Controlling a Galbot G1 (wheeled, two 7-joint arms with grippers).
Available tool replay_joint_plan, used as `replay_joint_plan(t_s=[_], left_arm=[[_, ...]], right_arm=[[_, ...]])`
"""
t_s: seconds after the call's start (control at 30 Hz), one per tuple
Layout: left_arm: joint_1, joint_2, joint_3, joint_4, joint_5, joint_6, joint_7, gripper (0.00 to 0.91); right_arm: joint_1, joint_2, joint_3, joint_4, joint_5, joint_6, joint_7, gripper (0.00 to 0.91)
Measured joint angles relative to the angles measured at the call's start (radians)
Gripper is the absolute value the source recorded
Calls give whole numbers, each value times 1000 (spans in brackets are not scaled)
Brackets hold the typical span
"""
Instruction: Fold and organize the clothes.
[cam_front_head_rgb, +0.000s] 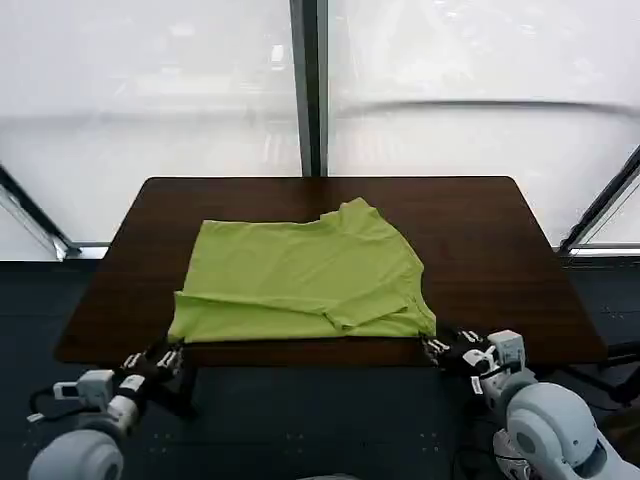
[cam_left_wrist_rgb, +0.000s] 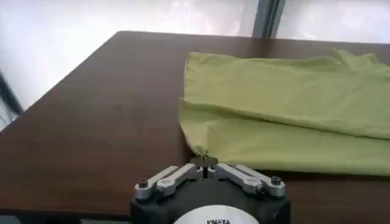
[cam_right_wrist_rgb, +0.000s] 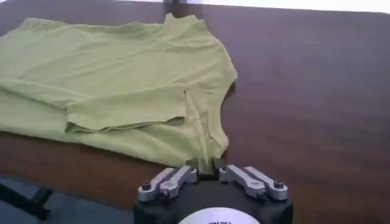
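No writing is readable anywhere. At the table's (cam_front_head_rgb: 500, 250) near left edge, the left gripper (cam_left_wrist_rgb: 205, 163) is pinched closed on the near left corner of the lime T-shirt (cam_front_head_rgb: 300, 270), which lies partly folded mid-table. At the near right, the right gripper (cam_right_wrist_rgb: 206, 164) is clamped on its near right corner.

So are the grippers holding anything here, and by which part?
Both hold the T-shirt: the left gripper is pinched on its near corner on the robot's left, the right gripper on its near corner on the right, at the table edge.
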Motion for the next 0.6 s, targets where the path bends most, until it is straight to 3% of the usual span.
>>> replay_joint_plan(t_s=[0.03, 0.07, 0.1, 0.13, 0.37, 0.6], left_arm=[[7, 0, 0, -9, -2, 3, -2, 156], [14, 1, -1, -19, -3, 4, -3, 156], [20, 1, -1, -28, -4, 7, -3, 156], [24, 1, -2, -34, -5, 8, -3, 156], [40, 1, -5, -54, -7, 11, -3, 146], [45, 8, -5, -68, -6, 9, 1, 146]], right_arm=[[-1, 0, 0, 0, -1, 0, -2, 468], [-3, 0, 1, 1, -2, 0, -3, 215], [-4, 0, 1, 3, -2, 0, -4, 39], [-6, 1, 2, 4, -2, 0, -5, 0], [-31, -15, 21, 43, 8, 0, -5, 0], [-74, -61, 40, 134, 30, 162, -27, 0]])
